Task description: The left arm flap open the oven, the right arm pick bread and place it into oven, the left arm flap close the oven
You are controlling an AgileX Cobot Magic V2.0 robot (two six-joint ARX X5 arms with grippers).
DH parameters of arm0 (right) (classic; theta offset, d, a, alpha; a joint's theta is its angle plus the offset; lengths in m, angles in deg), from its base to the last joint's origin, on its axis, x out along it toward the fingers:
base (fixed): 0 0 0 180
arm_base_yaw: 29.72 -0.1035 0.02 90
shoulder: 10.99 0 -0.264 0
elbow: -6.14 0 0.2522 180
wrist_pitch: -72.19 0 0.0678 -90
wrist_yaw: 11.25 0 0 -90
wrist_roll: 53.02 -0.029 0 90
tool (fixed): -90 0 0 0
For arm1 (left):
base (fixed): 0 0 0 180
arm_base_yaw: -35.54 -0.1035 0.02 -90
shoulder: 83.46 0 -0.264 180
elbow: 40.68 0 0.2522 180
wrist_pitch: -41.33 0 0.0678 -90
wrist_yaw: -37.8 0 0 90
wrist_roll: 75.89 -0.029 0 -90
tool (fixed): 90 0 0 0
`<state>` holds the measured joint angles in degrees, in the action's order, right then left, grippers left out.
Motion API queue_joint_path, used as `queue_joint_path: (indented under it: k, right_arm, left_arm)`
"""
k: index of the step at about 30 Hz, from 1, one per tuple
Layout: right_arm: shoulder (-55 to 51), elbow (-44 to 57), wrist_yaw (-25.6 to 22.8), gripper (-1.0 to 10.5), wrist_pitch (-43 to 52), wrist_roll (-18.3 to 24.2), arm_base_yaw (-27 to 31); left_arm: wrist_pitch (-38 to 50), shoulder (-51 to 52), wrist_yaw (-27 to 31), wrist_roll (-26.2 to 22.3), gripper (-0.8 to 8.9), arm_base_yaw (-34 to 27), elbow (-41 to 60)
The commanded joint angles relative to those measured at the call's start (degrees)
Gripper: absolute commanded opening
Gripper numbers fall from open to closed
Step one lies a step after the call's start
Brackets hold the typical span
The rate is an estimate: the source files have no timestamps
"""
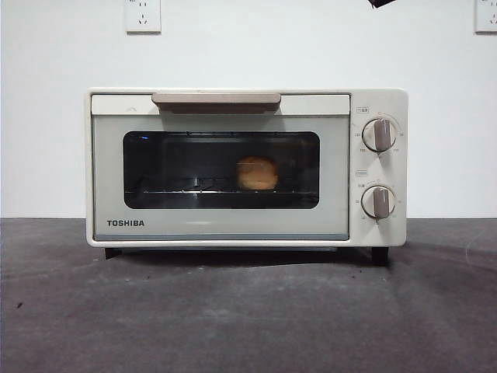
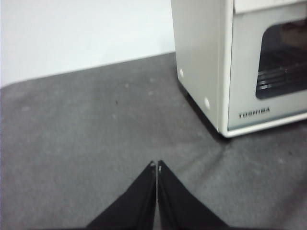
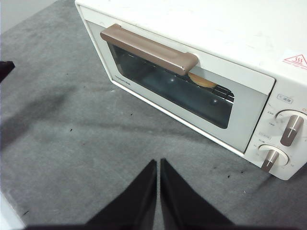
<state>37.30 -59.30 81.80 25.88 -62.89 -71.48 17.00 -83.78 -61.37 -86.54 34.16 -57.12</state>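
Note:
The cream oven [image 1: 373, 101] stands on the dark table with its glass door shut and tan handle [image 1: 216, 99] up. Behind the window the golden bread [image 1: 257, 173] rests on the wire rack, right of centre. In the left wrist view my left gripper [image 2: 157, 164] is shut and empty above the table, off the oven's [image 2: 199, 57] left front corner. My right gripper [image 3: 158, 162] is shut and empty, high in front of the oven [image 3: 206, 28], where the handle [image 3: 148, 49] and a sliver of bread [image 3: 202, 81] show. A black tip [image 1: 380, 3] shows at the front view's top edge.
Two beige knobs [image 1: 380, 134] sit on the oven's right panel. White wall with sockets [image 1: 143, 15] stands behind. Dark grey tabletop [image 1: 248, 311] stretches in front of the oven. A dark tip [image 3: 5, 67] shows at the right wrist view's edge.

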Motion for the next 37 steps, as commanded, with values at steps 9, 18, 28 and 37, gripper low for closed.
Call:
queue_joint_path:
  k: [9,18,28,37]
  right_arm:
    - [0.3,-0.7,-0.1,0.1,0.5,-0.2,-0.4]
    - [0.3,-0.7,-0.1,0.1,0.5,-0.2,-0.4]
    - [0.3,-0.7,-0.1,0.1,0.5,-0.2,-0.4]
    - [0.3,-0.7,-0.6,0.1,0.7,2.0,-0.4]
  left_arm:
    - [-0.2,0.1,0.0,-0.7,0.16,-0.1,1.8]
    - [-0.2,0.1,0.0,-0.5,0.16,-0.1,1.8]
    - [-0.2,0.1,0.0,-0.5,0.16,-0.1,1.8]
    - [-0.2,0.1,0.0,-0.5,0.16,-0.1,1.8]
